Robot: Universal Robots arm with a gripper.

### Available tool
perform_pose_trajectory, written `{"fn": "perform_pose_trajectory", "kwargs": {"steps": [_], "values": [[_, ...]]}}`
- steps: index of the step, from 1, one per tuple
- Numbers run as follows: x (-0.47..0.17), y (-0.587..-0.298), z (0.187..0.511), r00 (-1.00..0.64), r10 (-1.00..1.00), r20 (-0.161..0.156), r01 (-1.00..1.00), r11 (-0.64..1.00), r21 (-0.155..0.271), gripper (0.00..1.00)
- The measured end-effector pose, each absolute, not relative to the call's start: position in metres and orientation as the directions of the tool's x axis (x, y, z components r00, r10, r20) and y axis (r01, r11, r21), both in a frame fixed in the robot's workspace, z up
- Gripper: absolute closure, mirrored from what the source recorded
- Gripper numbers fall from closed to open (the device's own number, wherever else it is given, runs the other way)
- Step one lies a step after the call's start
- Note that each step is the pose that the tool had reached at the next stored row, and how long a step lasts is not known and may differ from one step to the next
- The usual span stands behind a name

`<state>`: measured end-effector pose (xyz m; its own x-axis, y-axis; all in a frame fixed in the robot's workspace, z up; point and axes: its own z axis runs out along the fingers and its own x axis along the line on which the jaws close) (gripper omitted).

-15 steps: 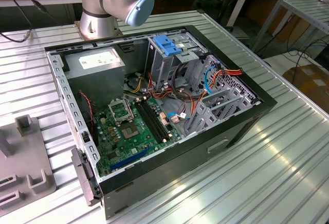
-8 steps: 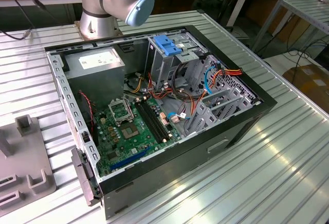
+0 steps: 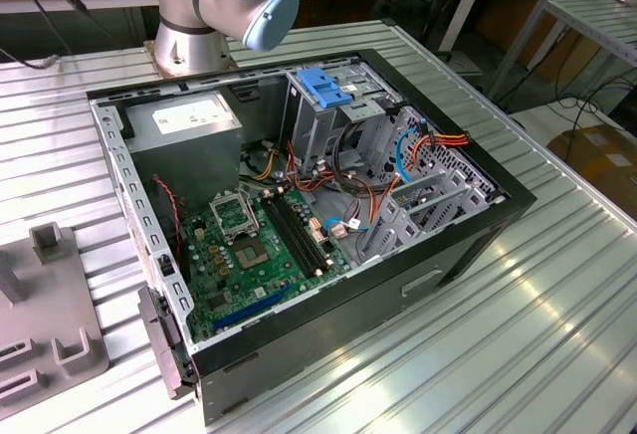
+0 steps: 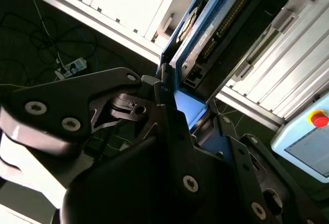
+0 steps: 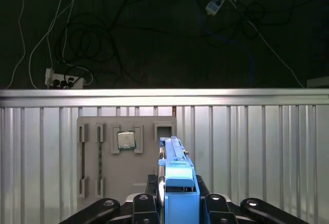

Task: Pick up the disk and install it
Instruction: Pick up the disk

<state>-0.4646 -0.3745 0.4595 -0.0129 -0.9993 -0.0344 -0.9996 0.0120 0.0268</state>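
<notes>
The disk (image 5: 177, 183) is held in the gripper (image 5: 177, 211)
Its fingers (image 5: 145, 206) are closed on the blue-framed disk; the grey tray (image 5: 92, 157) has one chip (image 5: 126, 140) in a pocket.

An open desktop computer case (image 3: 468, 245) lies on a ribbed metal table (image 3: 557, 334), exposing its green motherboard (image 3: 249, 245) and grey power-supply box (image 3: 184, 120), with a blue bracket (image 3: 323, 86) atop the drive cage. A grey fixture plate (image 5: 128, 175) holds a processor chip (image 5: 126, 140).
</notes>
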Motion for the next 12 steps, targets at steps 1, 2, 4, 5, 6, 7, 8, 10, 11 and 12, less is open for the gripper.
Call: {"fn": "perform_pose_trajectory", "kwargs": {"steps": [1,2,4,5,6,7,8,10,11,12], "values": [[-0.465,-0.374,0.461,-0.013,-0.999,-0.034,-1.0,0.012,0.027,0.63],[-0.465,-0.374,0.463,-0.013,-0.999,-0.034,-1.0,0.012,0.027,0.63],[-0.465,-0.374,0.466,-0.013,-0.999,-0.034,-1.0,0.012,0.028,0.63],[-0.464,-0.375,0.468,-0.013,-0.999,-0.034,-1.0,0.012,0.028,0.63],[-0.464,-0.375,0.47,-0.013,-0.999,-0.034,-1.0,0.012,0.028,0.63],[-0.464,-0.374,0.471,-0.013,-0.999,-0.034,-1.0,0.012,0.029,0.63],[-0.464,-0.374,0.474,-0.013,-0.999,-0.034,-1.0,0.012,0.029,0.63],[-0.464,-0.375,0.478,-0.013,-0.999,-0.034,-0.999,0.012,0.03,0.63],[-0.464,-0.374,0.479,-0.013,-0.999,-0.034,-0.999,0.012,0.03,0.63],[-0.464,-0.374,0.48,-0.013,-0.999,-0.034,-0.999,0.012,0.03,0.63]]}}
